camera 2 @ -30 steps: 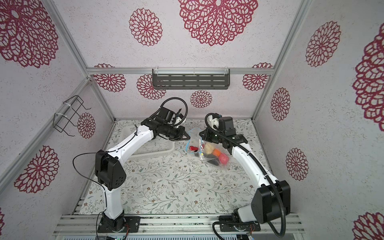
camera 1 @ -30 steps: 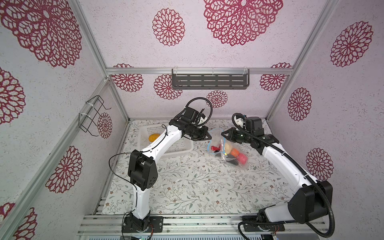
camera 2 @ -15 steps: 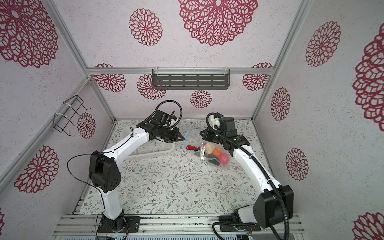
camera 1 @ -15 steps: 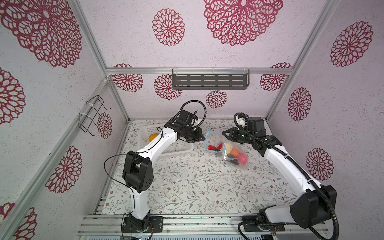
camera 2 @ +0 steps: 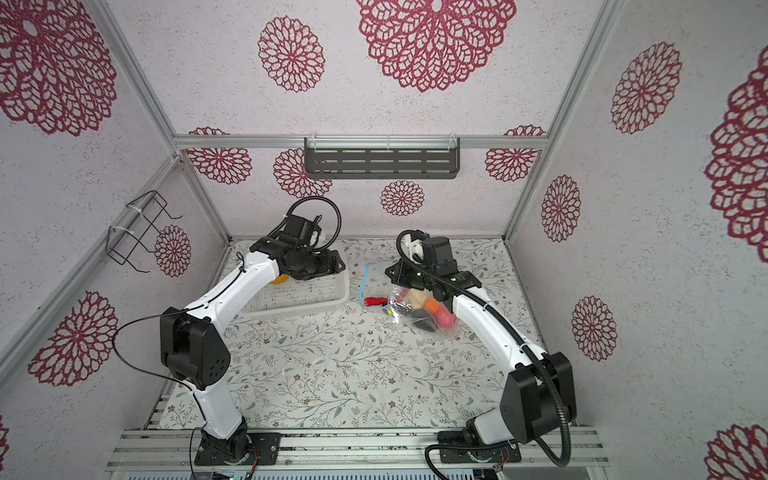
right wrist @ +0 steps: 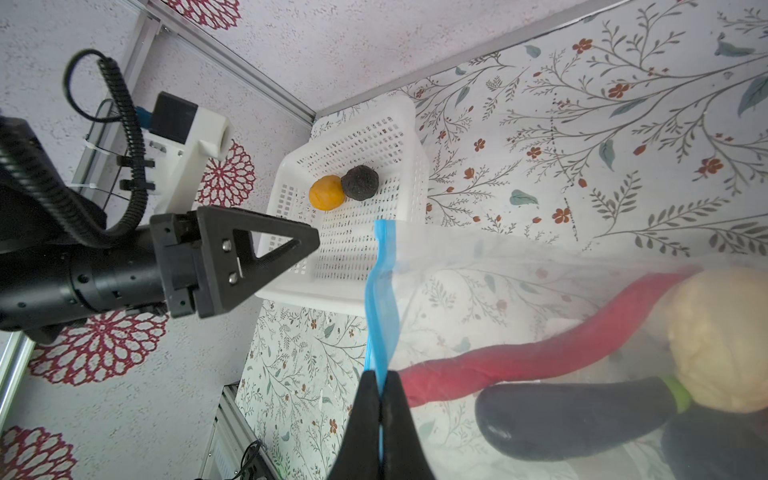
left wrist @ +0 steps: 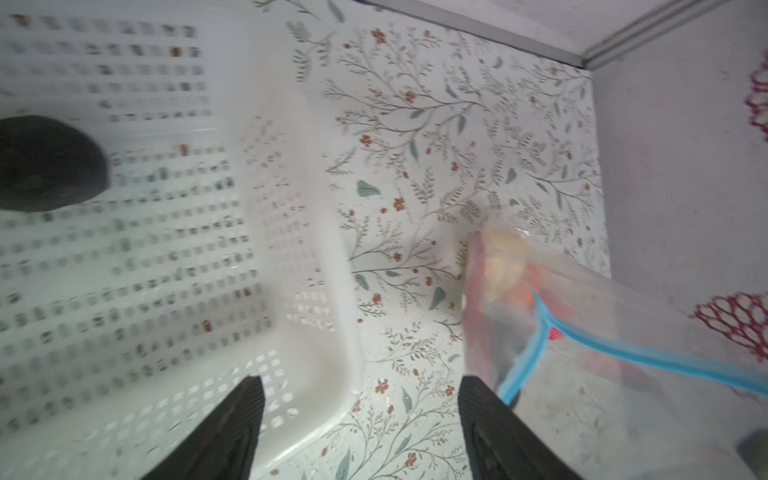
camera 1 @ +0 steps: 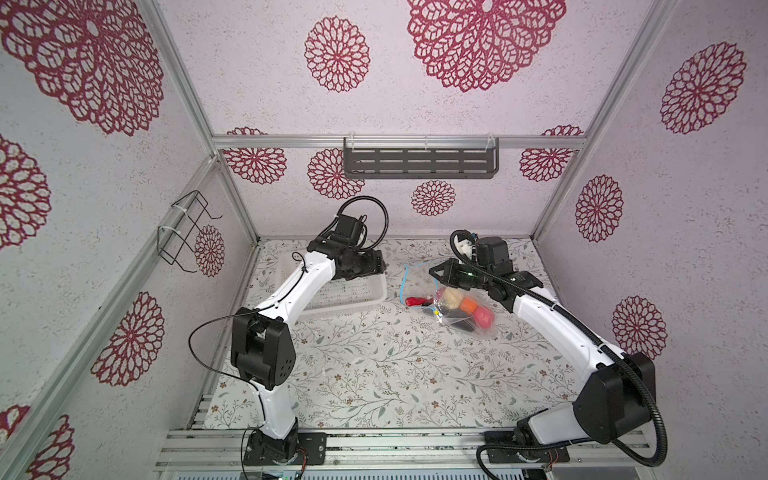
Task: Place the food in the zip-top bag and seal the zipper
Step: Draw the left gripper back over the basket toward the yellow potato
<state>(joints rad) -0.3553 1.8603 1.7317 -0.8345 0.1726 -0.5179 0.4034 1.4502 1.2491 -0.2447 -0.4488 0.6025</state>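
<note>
The zip-top bag [camera 1: 459,309] [camera 2: 415,309] hangs from my right gripper [right wrist: 380,374] [camera 1: 434,274], which is shut on the blue zipper [right wrist: 380,299] [camera 1: 402,282]. Inside the bag lie a red chilli [right wrist: 540,353], a cream ball [right wrist: 723,345], a dark green-tipped piece [right wrist: 573,415], an orange piece [camera 1: 468,306] and a pink-red ball [camera 1: 482,319]. My left gripper [left wrist: 359,386] [camera 1: 380,266] is open and empty over the near corner of the white basket [left wrist: 324,332], just left of the bag. A yellow-orange potato [right wrist: 327,192] and a black lump [right wrist: 360,183] sit in the basket.
The white basket [camera 1: 353,297] [camera 2: 316,303] stands at the back left of the floral mat. A grey shelf [camera 1: 419,162] hangs on the back wall and a wire rack [camera 1: 187,232] on the left wall. Walls close in on three sides.
My left gripper has opened, let go of the bag's mouth and pulled back left over the basket. The right gripper still holds the zipper strip and the bag hangs from it.
</note>
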